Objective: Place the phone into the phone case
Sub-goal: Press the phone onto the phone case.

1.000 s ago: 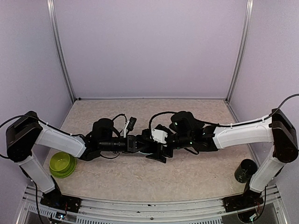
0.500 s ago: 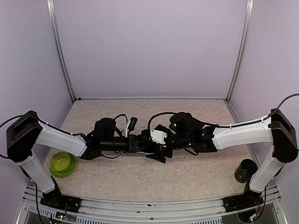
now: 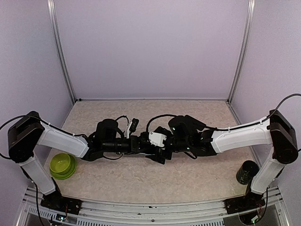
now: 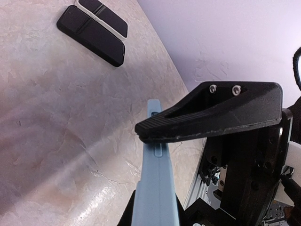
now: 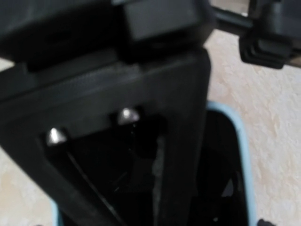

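While the left gripper [image 3: 142,144] is clamped on the light-blue phone case [image 4: 154,188] and holds it edge-up off the worktop [image 4: 56,117], the right gripper [image 3: 163,147] hangs at the middle of the worktop with its jaws wide apart and the case between them. In the right wrist view, one left finger [image 5: 141,136] lies across the case's face, with the blue rim [image 5: 242,155] showing past it around a dark inside. That view is blurred, but the dark area looks more like something seated there than bare lining. Two dark slabs [image 4: 91,35] lie flat and side by side on the worktop, well apart from the case. Whether either of them is meant for this case cannot be told, though a phone most likely sits in the case already and is being pressed in. The main risk is the grip itself. The case is pinched over only a small part, so a push from a phone going in could twist it in the clamp or lever it out altogether. The finger across the face may also block the seat, leaving the phone caught on the rim at a slant. The two wrists are crowded together, and a careless swing by either could knock the case loose.
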You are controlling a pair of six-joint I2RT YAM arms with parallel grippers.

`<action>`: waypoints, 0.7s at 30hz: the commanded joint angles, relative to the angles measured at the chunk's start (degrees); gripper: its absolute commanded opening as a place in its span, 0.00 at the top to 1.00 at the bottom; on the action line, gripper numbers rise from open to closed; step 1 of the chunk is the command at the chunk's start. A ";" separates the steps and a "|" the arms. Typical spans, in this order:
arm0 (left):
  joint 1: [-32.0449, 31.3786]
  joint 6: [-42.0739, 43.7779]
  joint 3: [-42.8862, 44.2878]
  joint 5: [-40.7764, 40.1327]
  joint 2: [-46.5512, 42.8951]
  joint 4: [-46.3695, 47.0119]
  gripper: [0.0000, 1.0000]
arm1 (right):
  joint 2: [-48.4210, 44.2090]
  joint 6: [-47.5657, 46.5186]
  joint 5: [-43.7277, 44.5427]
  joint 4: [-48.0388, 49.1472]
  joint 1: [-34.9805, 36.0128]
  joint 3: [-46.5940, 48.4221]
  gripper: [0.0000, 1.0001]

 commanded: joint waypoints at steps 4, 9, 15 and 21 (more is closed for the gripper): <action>-0.29 0.44 2.01 0.17 -0.14 4.88 1.00 | 1.55 -0.09 0.01 0.64 1.02 1.21 0.12; -0.31 1.03 2.08 0.94 -0.54 4.88 1.00 | 1.94 -0.78 -0.87 -0.63 1.02 1.53 0.21; -0.31 2.11 2.29 1.98 -1.19 4.10 1.00 | 2.04 -1.90 -2.52 -2.62 1.02 1.56 0.28; -0.31 2.45 2.35 2.84 -1.46 3.94 1.00 | 1.77 -2.06 -2.97 -2.32 1.05 1.12 0.11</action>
